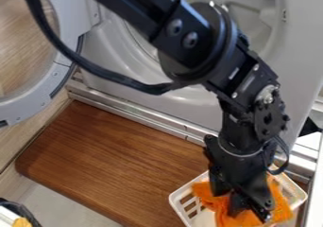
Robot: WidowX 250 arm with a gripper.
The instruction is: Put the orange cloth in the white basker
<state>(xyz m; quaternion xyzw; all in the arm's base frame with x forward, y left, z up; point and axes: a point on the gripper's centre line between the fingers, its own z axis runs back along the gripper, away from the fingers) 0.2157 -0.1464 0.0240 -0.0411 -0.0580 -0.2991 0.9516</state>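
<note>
Placing step in hand, seemingly near its end: orange cloth (283, 212) lies in white basket (178, 191) at end of bench (120, 160), tool (249, 213) down at cloth. Can't tell whether tool grips it. Next: ensure release, then lift straight up (loose fold could snag, ride out).

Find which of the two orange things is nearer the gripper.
The orange cloth in the white basket, under the gripper; the other orange thing sits lower left.
</note>
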